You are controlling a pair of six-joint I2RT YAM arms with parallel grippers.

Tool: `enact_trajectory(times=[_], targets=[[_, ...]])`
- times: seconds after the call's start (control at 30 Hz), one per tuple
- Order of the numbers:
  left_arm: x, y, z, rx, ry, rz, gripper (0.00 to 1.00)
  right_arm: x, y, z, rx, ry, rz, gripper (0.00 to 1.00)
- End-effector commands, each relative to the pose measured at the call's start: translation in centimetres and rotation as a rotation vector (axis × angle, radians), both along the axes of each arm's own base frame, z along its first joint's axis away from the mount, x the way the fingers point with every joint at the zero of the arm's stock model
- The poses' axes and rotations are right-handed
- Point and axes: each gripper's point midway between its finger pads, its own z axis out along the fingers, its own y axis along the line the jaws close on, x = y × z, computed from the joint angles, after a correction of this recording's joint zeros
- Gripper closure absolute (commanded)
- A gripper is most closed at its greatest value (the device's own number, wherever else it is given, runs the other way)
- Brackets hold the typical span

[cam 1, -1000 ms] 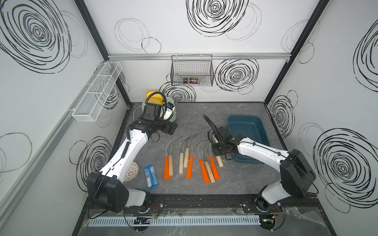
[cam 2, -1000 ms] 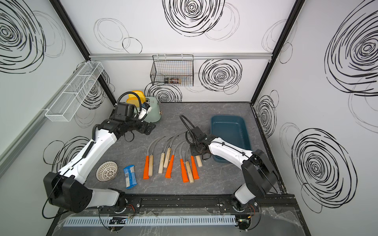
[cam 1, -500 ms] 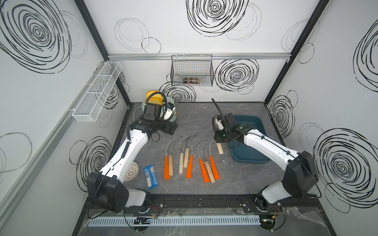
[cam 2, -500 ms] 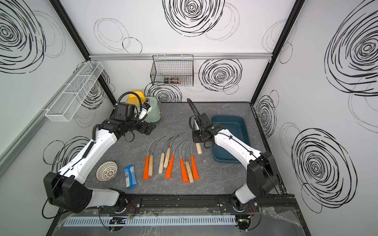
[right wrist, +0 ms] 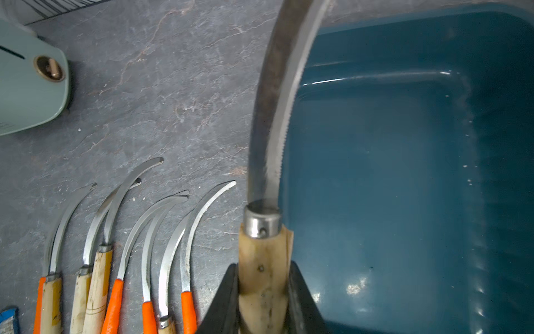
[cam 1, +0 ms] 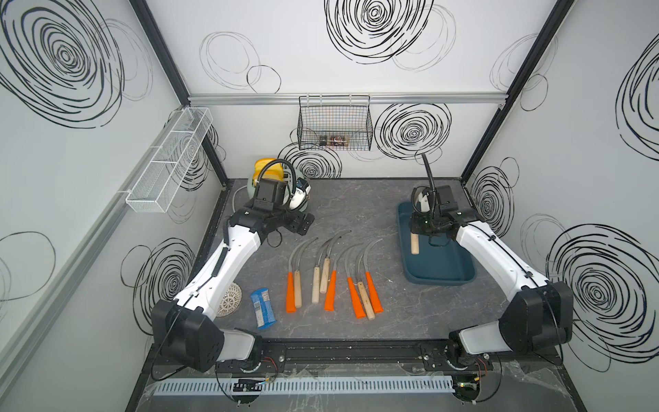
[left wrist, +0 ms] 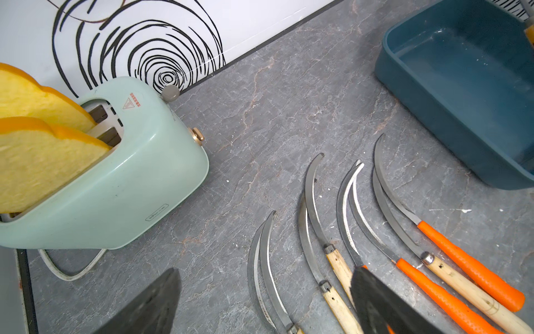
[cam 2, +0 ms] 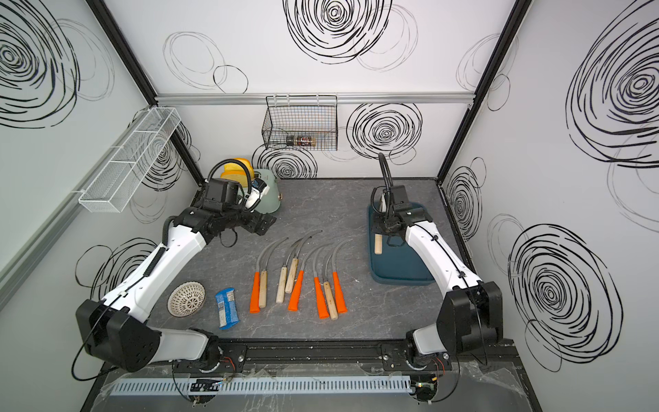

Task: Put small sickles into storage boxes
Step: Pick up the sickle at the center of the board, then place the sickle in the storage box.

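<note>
Whereas a second ago the right gripper [cam 1: 416, 229] sat low at the right end of the row of sickles [cam 1: 330, 292], and half a second ago had risen beside the left wall of the storage tub [cam 1: 442, 281], it now hangs over the tub's far left corner. Its black fingers [right wrist: 300, 289] are clamped on the pale handle of a wood-handled sickle [right wrist: 264, 260]. That sickle is held roughly level: the butt of the handle points toward the front inside the tub in both top views [cam 2: 377, 244], and whether it touches the floor I cannot tell. The left arm and the eight sickles left on the table have not shifted. The held handle is smooth, scuffed light wood with a small pin hole, capped by a dull steel ferrule. From it springs a thin grey blade, curved like a crescent, with fine saw teeth along its inner edge. The tub is glossy dark teal plastic, rectangular with rounded corners and low walls, and its bare floor catches highlights [right wrist: 404, 173]. The sickles on the table lie side by side, blades toward the back wall, with bright orange handles between plain wooden ones. The table [cam 1: 356, 210] is matte grey with pale veins like slate. The left gripper [left wrist: 265, 271] hovers near a mint-green toaster [left wrist: 115, 188], its two dark fingers well apart.
</note>
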Motion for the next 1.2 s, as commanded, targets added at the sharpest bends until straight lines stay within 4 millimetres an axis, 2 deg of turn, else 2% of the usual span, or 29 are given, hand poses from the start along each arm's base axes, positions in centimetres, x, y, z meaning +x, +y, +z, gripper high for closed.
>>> enact_trajectory(times=[0.0, 0.17, 0.63, 0.97, 1.17], targets=[[0.8, -0.9, 1.5, -0.024, -0.046, -0.018, 0.04, -0.1, -1.1, -0.2, -0.02, -0.003, -0.004, 1.0], [0.5, -1.3, 1.4, -0.017, -0.044, -0.033, 0.04, -0.2, -2.3, -2.1, -0.048, 0.062, -0.034, 1.0], [0.4, -1.5, 1.0, -0.02, -0.047, -0.036, 0.04, -1.8, -3.0, -7.3, -0.107, 0.175, -0.032, 1.0], [0.3, -1.6, 0.6, -0.019, -0.036, -0.038, 0.04, -1.7, -3.3, -9.1, -0.136, 0.205, -0.035, 1.0], [0.4, -1.4, 0.7, -0.016, -0.04, -0.027, 0.04, -1.7, -2.7, -10.4, -0.14, 0.233, -0.017, 1.0]])
